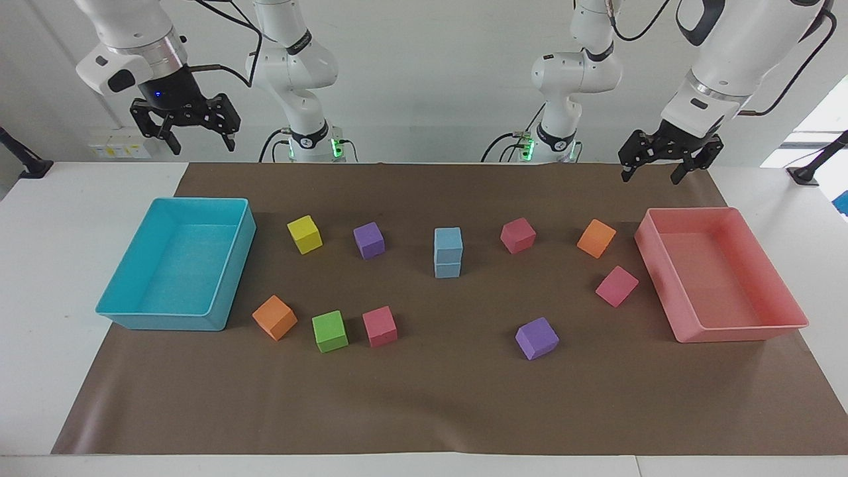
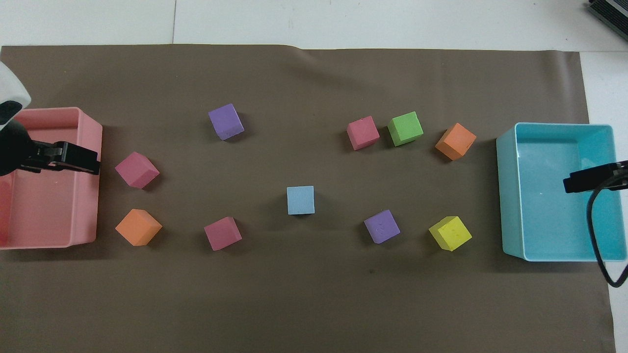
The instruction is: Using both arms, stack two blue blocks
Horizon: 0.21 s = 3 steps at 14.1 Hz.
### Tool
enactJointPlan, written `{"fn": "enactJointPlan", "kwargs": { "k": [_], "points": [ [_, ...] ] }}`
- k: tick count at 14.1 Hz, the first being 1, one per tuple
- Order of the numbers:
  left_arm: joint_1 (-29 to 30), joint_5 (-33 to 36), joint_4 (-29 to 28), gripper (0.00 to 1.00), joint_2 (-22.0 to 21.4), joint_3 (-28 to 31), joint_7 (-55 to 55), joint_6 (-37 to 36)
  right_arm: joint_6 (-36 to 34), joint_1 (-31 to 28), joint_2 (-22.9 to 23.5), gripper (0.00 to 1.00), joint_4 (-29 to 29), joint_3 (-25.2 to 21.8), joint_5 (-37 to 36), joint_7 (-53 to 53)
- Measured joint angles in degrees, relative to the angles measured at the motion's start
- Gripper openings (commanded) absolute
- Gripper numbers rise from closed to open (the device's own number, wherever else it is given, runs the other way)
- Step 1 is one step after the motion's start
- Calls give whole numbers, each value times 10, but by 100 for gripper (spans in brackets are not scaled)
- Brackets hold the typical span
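Two blue blocks [image 1: 448, 252] stacked mid-worktop, both arms up and empty.

From overhead the stack reads as a single blue square, the lower cube hidden under the upper; the facing view shows both, squarely one on the other, between a purple cube [image 1: 369, 240] and a pink cube [image 1: 517, 235]. The left gripper [image 1: 664, 167] hangs over the pink bin [image 1: 782, 324], jaws open; the right gripper [image 1: 185, 130] hangs high above the cyan bin [image 1: 159, 321], jaws open too. Overhead, each gripper is cut off at the edge, only one dark finger showing.
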Motion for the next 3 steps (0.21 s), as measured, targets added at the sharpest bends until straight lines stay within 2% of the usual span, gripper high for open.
{"fn": "enactJointPlan", "kwargs": {
  "k": [3],
  "points": [
    [0, 1, 0, 100, 0, 0, 3, 0, 0, -1, -6, 100, 0, 0, 0, 0]
  ]
}}
